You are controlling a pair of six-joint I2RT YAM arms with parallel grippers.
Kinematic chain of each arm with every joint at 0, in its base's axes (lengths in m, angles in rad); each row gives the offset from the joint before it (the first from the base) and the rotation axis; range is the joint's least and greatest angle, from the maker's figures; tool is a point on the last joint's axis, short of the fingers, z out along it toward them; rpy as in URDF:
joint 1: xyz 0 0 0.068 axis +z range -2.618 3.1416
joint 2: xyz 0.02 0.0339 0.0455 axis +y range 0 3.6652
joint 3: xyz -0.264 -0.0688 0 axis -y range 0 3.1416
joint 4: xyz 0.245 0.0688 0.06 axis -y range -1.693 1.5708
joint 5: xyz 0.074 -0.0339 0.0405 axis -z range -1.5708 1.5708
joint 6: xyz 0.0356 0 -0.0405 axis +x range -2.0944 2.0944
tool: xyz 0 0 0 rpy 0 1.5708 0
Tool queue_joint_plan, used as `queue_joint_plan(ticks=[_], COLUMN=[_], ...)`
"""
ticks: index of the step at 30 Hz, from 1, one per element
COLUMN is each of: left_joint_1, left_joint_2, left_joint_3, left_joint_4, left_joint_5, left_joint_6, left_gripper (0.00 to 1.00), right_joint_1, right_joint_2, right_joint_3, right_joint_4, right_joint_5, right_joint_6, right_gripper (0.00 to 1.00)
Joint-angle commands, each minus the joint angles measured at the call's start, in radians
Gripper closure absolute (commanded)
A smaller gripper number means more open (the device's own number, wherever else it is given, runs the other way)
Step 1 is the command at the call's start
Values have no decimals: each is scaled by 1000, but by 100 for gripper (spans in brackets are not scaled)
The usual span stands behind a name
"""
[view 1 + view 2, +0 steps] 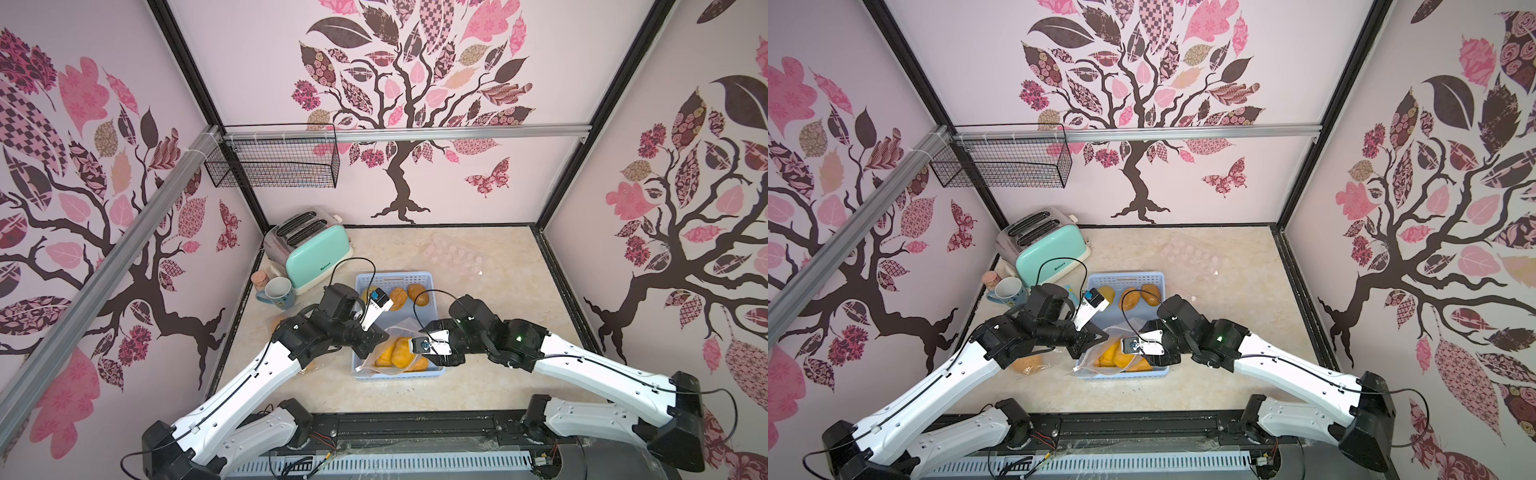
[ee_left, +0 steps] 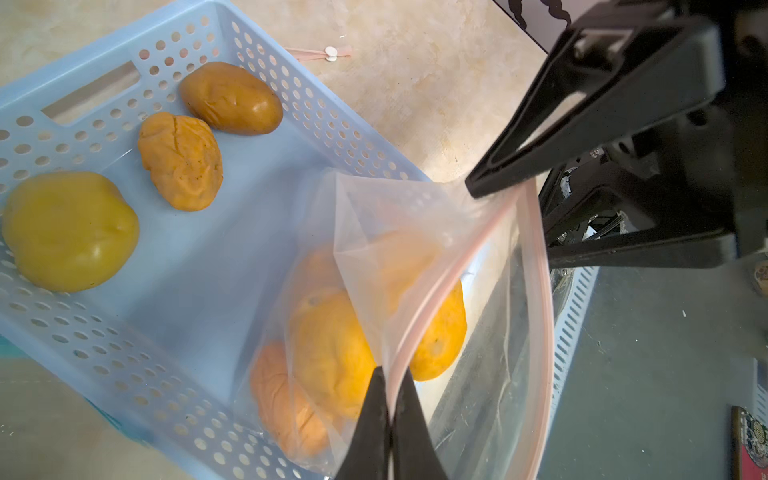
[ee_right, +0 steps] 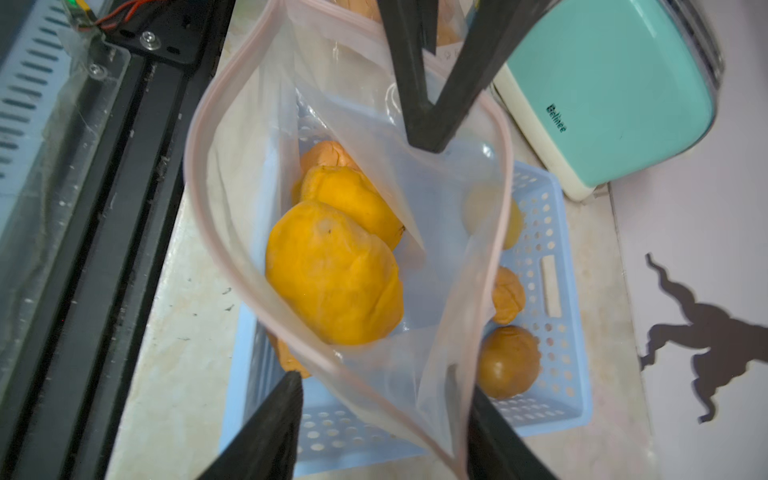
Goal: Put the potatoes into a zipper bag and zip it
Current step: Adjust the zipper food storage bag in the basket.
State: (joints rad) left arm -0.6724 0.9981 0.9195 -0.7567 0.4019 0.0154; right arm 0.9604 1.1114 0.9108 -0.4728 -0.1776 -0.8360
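The zipper bag (image 1: 401,332) is held up in the near half of the blue basket (image 1: 395,275), just below the middle of the frame in both top views; its mouth is seen gaping wide. The left gripper (image 2: 390,374) is pressed together, clamped on the pink zip strip at one end of that mouth; the film is drawn taut from its tips. The right gripper (image 3: 380,388) is seen with jaws apart, one finger on either side of the opposite stretch of rim; a fingertip (image 2: 476,189) is touching the film, but no pinch can be made out.

And the potatoes (image 3: 332,270): at least three bright orange-yellow ones are piled against one another at the bottom of the bag, seen clearly through the open mouth; three more potatoes (image 2: 180,160) are left loose on the basket floor at its far end, toward the upper part of the frame in the top views, one yellow, one orange and one browner.

A mint toaster (image 1: 318,255) is parked to the upper left of the basket; a mug (image 1: 277,291) is set just below it, at the left edge of the marbled table (image 1: 478,332).
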Motion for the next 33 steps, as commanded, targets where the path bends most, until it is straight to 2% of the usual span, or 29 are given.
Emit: queue_joint_plan(ticks=[1,3,5,6,8,14,17,24,27,30,33], left_joint_1=[-3,-4,-4,-4,-3,-3,-18,-84,-84,-84,-84], left_joint_2=[-14,-24,-43,-59,-95,-250,-331,-469,-495,-488,-469], left_joint_3=[-26,-24,-19,-20,-23,-90,-145,-233,-269,-296,-300], left_joint_4=[14,15,17,19,23,37,71,66,90,112,93], left_joint_5=[-6,-33,-53,-65,-84,-99,-77,-108,-185,-339,-429], left_joint_6=[12,9,5,1,-2,11,63,181,182,157,161], left_gripper=[97,83,72,67,56,30,25,24,24,24,24], right_joint_1=[0,1,-8,-26,-62,-179,-226,-261,-268,-279,-280], right_joint_2=[7,-17,-45,-56,-73,-145,-137,-132,-140,-142,-151], right_joint_3=[32,14,-5,-15,-37,-152,-161,-187,-188,-198,-212], right_joint_4=[-15,17,68,89,123,299,309,320,337,353,366], right_joint_5=[-11,24,66,74,74,-17,-45,-37,-39,-38,-41], right_joint_6=[0,16,76,104,151,302,349,378,385,392,397], right_gripper=[61,71,89,94,99,100,100,100,100,100,100])
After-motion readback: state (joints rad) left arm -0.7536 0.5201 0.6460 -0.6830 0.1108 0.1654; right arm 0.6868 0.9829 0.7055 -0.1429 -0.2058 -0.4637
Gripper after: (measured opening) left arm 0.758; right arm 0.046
